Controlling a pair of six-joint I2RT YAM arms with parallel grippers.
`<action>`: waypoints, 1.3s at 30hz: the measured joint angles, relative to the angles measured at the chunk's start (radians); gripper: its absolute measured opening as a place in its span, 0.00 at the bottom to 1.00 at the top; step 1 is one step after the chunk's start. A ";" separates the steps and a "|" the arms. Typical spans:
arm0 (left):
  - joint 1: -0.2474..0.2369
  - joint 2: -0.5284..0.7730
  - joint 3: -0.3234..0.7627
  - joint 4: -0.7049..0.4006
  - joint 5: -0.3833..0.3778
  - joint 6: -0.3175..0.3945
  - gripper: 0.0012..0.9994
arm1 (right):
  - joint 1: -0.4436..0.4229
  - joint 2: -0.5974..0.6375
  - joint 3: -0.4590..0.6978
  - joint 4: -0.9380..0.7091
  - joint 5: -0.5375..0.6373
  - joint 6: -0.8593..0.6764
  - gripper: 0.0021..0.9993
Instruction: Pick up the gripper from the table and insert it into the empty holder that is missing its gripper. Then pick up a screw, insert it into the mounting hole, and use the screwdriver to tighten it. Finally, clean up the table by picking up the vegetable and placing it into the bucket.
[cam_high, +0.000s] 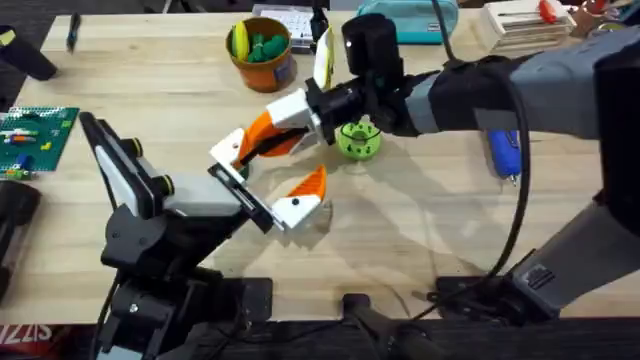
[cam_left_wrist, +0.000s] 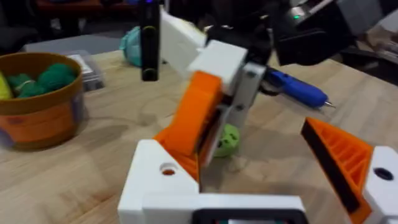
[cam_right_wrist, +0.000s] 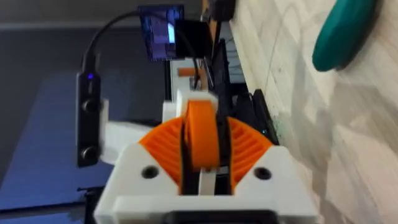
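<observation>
Partly hidden, the gripper (cam_high: 258, 133) sits pinched between the closed fingers of the right gripper (cam_high: 262, 138), its tip meeting the empty holder (cam_high: 229, 152) on the left gripper (cam_high: 262, 178), whose fingers stand open. At twelve o'clock on the tabletop (cam_high: 420, 230) stands the bucket (cam_high: 262, 46); at three o'clock the screwdriver (cam_high: 504, 152) lies half covered by the arm.

Bucket (cam_high: 260, 50) sits at the back centre-left of the surface (cam_high: 400, 230). Vegetable (cam_high: 358, 139) lies mid-surface, just under the right gripper (cam_high: 262, 140). Screwdriver (cam_high: 503, 152) lies well right of it. Left gripper (cam_high: 270, 195) sits front of centre, holder (cam_high: 228, 152) just behind it.
</observation>
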 joint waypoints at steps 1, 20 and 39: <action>-0.002 -0.001 0.000 0.000 0.008 0.003 0.99 | 0.006 0.005 0.000 -0.001 0.008 -0.002 0.34; -0.003 -0.002 0.000 0.000 0.015 0.015 0.99 | 0.002 0.023 0.000 -0.007 0.004 -0.004 0.54; -0.006 -0.002 0.000 0.000 0.049 0.016 0.99 | -0.044 0.028 0.000 -0.006 0.001 -0.008 0.82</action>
